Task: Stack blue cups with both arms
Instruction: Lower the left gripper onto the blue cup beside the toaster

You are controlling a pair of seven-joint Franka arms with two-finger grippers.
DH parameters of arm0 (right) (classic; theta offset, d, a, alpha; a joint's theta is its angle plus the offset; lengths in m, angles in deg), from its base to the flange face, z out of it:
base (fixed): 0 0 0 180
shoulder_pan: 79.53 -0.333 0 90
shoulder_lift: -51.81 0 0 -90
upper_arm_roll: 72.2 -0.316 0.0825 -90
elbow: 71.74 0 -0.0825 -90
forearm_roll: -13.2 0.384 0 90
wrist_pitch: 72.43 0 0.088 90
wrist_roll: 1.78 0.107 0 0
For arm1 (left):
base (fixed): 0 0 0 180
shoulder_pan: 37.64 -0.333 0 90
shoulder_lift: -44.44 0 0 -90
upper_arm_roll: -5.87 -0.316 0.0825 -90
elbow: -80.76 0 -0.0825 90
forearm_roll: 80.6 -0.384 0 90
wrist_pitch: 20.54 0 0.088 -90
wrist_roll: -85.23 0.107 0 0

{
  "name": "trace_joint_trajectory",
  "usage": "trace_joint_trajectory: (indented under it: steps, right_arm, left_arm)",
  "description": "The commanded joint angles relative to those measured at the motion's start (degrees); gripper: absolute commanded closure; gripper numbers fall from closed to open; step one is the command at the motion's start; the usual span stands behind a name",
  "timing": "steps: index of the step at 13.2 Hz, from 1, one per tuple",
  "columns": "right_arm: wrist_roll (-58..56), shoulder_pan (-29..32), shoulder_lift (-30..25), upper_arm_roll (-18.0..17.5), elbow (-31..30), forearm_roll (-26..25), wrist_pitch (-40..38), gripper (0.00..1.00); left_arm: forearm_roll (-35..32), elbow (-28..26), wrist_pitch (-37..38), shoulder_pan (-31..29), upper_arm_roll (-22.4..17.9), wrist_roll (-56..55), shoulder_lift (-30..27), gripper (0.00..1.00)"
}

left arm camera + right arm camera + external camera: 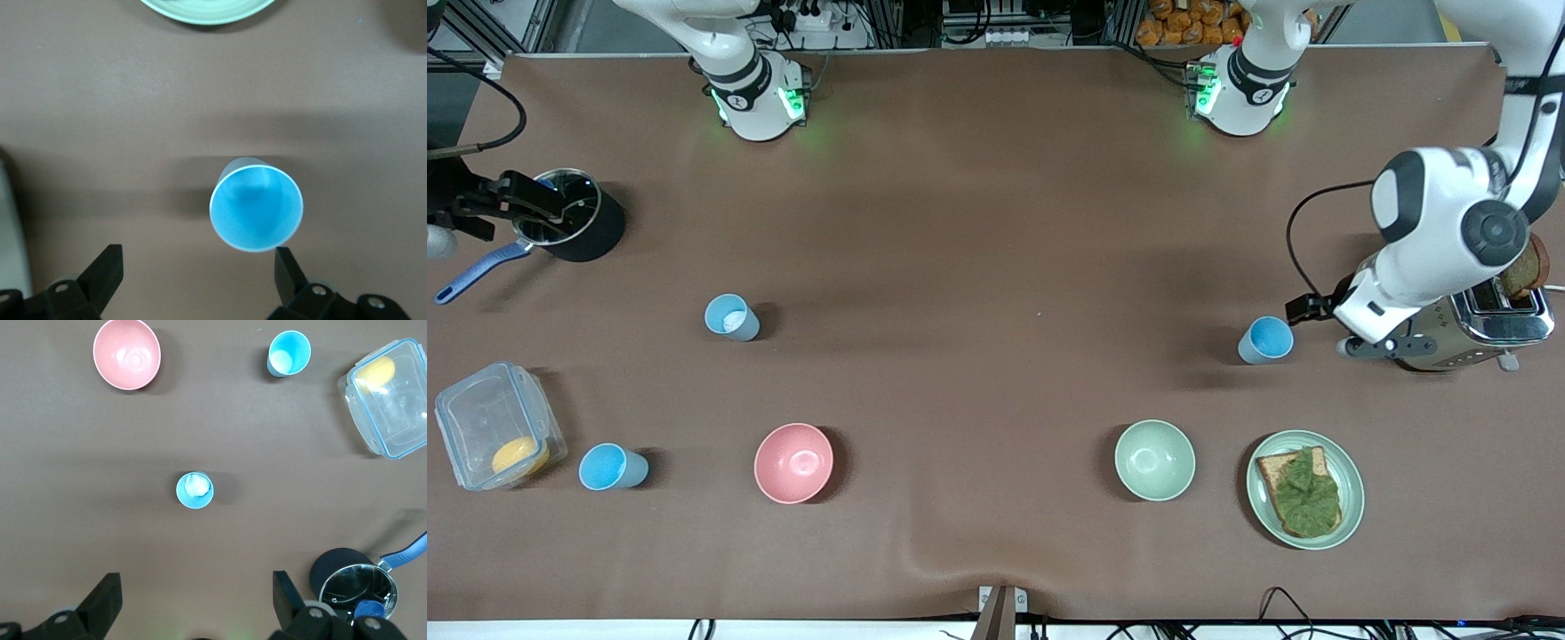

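Three blue cups stand upright on the brown table. One (1265, 340) stands toward the left arm's end, beside the toaster. One with a paler inside (731, 317) and one beside the clear box (612, 468) stand toward the right arm's end. My left gripper (1385, 347) hangs open and empty between the first cup and the toaster; in the left wrist view (197, 252) that cup (257, 209) sits just ahead of one fingertip. My right gripper (195, 576) is open and empty, high over the table, and at the left edge of the front view. It looks down on the pale-inside cup (195, 490) and the other cup (289, 353).
A toaster (1494, 322) stands under the left arm. A green plate with a sandwich (1258, 498), a green bowl (1154, 460) and a pink bowl (793, 462) lie nearer the front camera. A clear box (480, 418) and a black pot (591, 233) are at the right arm's end.
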Motion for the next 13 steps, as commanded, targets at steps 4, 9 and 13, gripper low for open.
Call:
trace_joint_trajectory:
  steps: [4, 9, 13]
  right_arm:
    - [-2.16, 2.31, 0.03, -0.74, 0.96, -0.66, -1.27, 0.0]
    - [-1.55, 1.87, 0.21, -0.74, 0.87, -0.66, -1.1, 0.0]
    - [-1.46, 1.78, 0.47, -0.92, 0.87, -0.66, -0.92, 0.0]
  left_arm:
    - [-1.41, 0.48, -5.68, -0.43, 0.45, -2.4, 5.03, 0.1]
    - [-1.41, -0.39, -7.45, -0.6, 0.45, -2.58, 7.14, 0.3]
    - [-1.41, -0.31, -7.72, -0.51, 0.53, -2.93, 7.76, 0.77]
